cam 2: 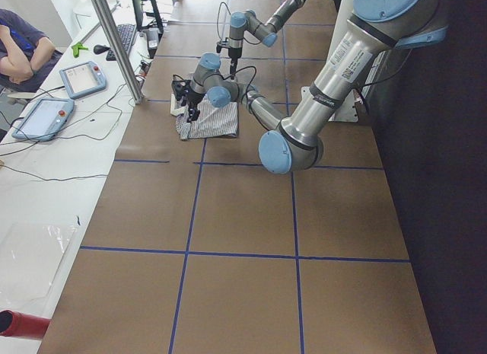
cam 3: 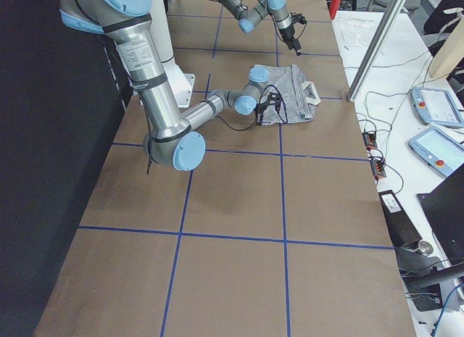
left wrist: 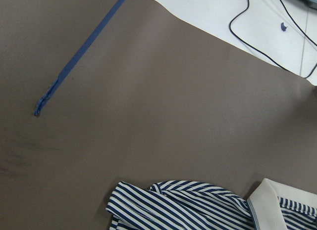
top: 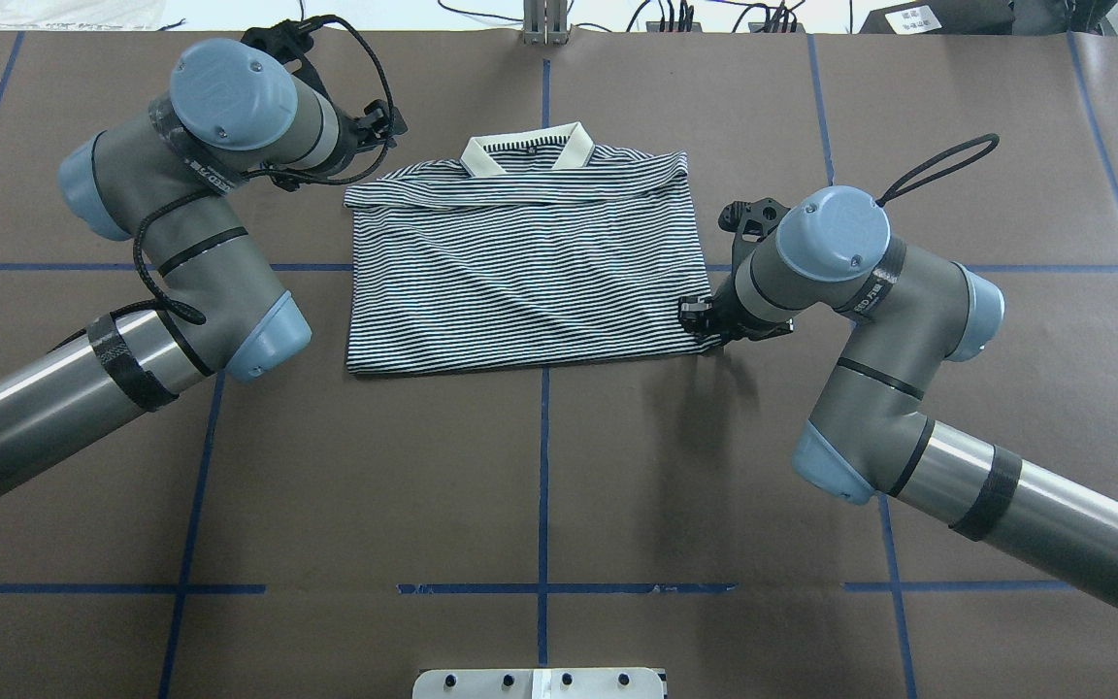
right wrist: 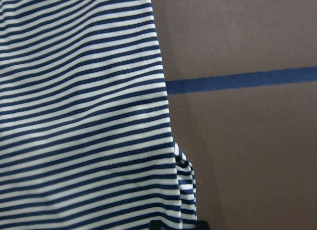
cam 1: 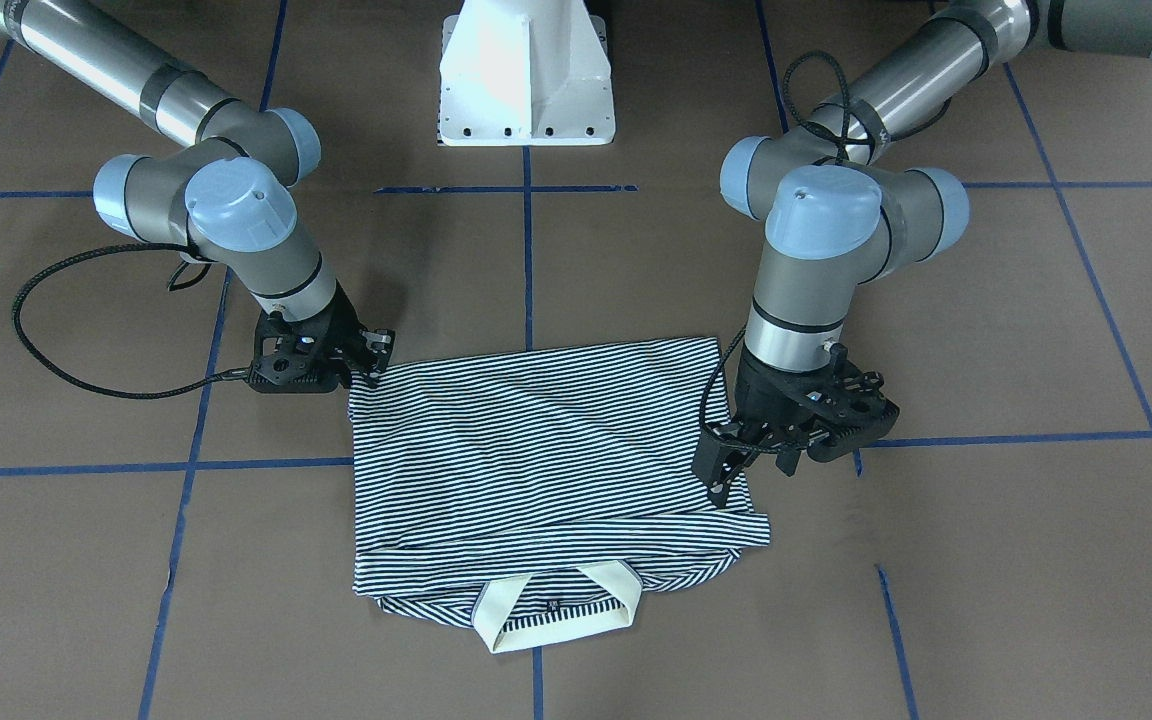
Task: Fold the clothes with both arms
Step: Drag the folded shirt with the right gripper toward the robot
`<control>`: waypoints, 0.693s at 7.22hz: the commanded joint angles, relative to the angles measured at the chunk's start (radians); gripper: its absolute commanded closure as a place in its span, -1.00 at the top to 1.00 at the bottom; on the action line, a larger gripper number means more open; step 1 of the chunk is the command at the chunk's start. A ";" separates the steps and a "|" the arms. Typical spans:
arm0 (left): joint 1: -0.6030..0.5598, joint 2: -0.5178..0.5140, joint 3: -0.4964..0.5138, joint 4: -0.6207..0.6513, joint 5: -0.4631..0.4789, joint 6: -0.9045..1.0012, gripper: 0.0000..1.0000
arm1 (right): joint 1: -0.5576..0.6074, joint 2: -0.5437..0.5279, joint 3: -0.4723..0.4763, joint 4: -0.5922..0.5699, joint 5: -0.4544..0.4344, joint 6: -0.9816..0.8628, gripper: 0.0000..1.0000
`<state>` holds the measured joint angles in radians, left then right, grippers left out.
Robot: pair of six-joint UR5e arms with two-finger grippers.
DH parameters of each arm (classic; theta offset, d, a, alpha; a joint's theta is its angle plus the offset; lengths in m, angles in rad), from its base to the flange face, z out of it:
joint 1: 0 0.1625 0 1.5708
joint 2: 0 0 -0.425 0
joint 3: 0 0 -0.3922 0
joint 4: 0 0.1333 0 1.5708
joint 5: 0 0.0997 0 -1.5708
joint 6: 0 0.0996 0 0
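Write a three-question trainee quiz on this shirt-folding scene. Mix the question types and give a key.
1. True or false: the polo shirt lies with its collar toward the robot's base.
2. Which pincer is at the shirt corner nearest the robot? A: left. B: right. C: neither.
3. Fill in: the tape lines on the table are ___.

Key: 1 false, the collar is on the far side. 2 B, the right pincer. 3 blue.
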<state>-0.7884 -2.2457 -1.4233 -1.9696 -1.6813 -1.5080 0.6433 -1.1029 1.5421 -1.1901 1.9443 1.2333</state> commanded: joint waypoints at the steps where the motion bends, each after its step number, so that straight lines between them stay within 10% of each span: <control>1: 0.000 0.000 0.000 0.000 0.000 0.000 1.00 | -0.001 0.003 0.004 -0.006 -0.004 0.000 -1.00; 5: 0.000 0.000 -0.023 0.008 0.000 0.000 1.00 | -0.022 -0.053 0.176 -0.191 0.002 0.002 -1.00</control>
<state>-0.7875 -2.2462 -1.4316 -1.9680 -1.6812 -1.5079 0.6410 -1.1211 1.6082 -1.2596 1.9471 1.2343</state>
